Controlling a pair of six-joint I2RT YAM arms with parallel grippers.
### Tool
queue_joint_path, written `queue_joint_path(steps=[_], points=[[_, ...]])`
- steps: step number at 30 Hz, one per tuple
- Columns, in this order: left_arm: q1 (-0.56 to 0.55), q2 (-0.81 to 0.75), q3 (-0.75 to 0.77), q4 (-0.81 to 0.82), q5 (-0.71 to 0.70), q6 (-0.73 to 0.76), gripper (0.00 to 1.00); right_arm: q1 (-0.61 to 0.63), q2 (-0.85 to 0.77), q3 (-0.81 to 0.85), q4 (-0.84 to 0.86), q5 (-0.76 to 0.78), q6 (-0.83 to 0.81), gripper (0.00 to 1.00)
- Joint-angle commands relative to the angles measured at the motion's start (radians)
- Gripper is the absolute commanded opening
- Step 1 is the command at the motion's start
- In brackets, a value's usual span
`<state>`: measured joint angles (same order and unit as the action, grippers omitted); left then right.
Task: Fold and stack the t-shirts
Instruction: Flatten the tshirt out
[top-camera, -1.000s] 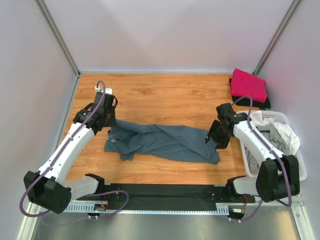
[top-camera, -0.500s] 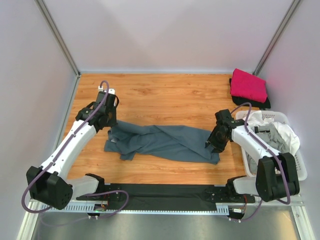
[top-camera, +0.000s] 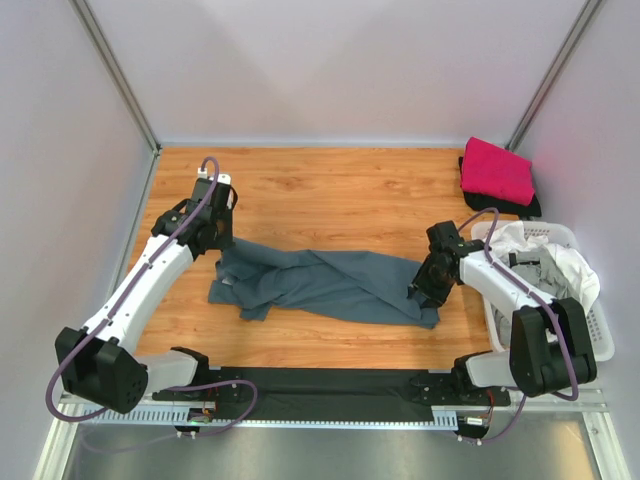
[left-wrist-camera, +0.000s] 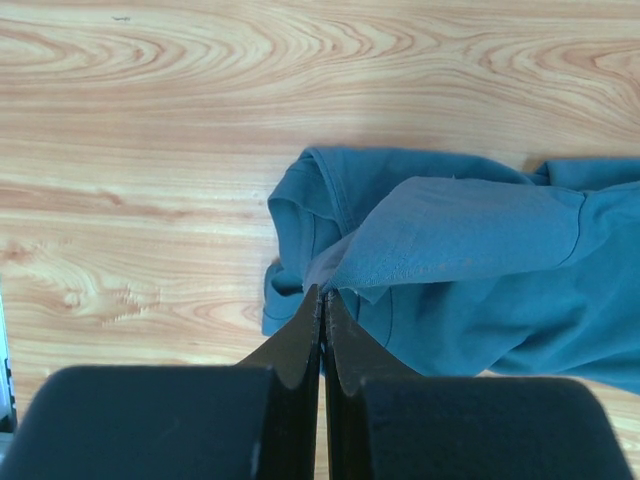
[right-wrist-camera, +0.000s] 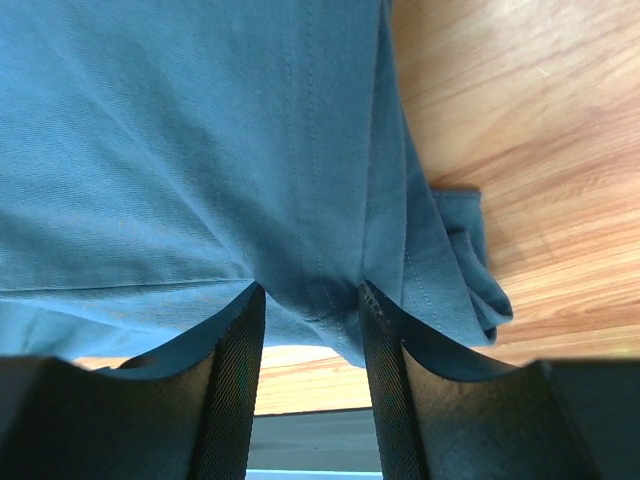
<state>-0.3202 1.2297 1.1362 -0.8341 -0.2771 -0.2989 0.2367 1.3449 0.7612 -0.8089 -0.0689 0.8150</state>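
Note:
A large slate blue-grey t-shirt (top-camera: 325, 285) lies crumpled in a long band across the middle of the wooden table. My left gripper (top-camera: 221, 243) is at the shirt's left end. In the left wrist view this gripper (left-wrist-camera: 322, 292) is shut on a raised fold of the shirt (left-wrist-camera: 470, 260). My right gripper (top-camera: 424, 288) is at the shirt's right end. In the right wrist view it (right-wrist-camera: 310, 290) is open, with the stitched hem of the shirt (right-wrist-camera: 180, 150) lying between its fingers. A folded magenta-pink t-shirt (top-camera: 496, 170) lies on a black t-shirt (top-camera: 527, 208) at the back right.
A white lattice basket (top-camera: 603, 340) stands at the right edge, beside the right arm. It holds a white t-shirt (top-camera: 572, 268) and light grey cloth (top-camera: 530, 272). Grey walls close in the table on the left, back and right. A black strip runs along the near edge.
My left gripper has stayed in place, still pinching the shirt's left end. My right gripper has moved a little left and lower over the shirt's right end.

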Motion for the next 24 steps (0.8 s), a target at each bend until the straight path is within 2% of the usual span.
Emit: queue_joint_path(steps=[1,11,16,17,19,22,24], points=[[0.006,0.007,0.036,0.001,0.009,0.027,0.00,0.009,-0.030,-0.019,0.004,0.008,0.032,0.44],[0.007,0.016,0.031,0.007,0.030,0.026,0.00,0.016,-0.073,-0.056,-0.030,0.034,0.049,0.44],[0.007,0.017,0.034,0.006,0.032,0.027,0.00,0.016,-0.090,-0.054,-0.029,0.063,0.056,0.29],[0.007,0.019,0.034,0.007,0.032,0.029,0.00,0.016,-0.093,-0.053,-0.027,0.067,0.056,0.21],[0.007,0.022,0.037,0.006,0.033,0.030,0.00,0.016,-0.095,-0.039,-0.021,0.098,0.044,0.14],[0.007,0.025,0.040,0.007,0.036,0.032,0.00,0.018,-0.086,-0.019,-0.026,0.116,0.030,0.11],[0.007,0.028,0.043,0.007,0.038,0.032,0.00,0.016,-0.084,-0.008,-0.030,0.127,0.021,0.18]])
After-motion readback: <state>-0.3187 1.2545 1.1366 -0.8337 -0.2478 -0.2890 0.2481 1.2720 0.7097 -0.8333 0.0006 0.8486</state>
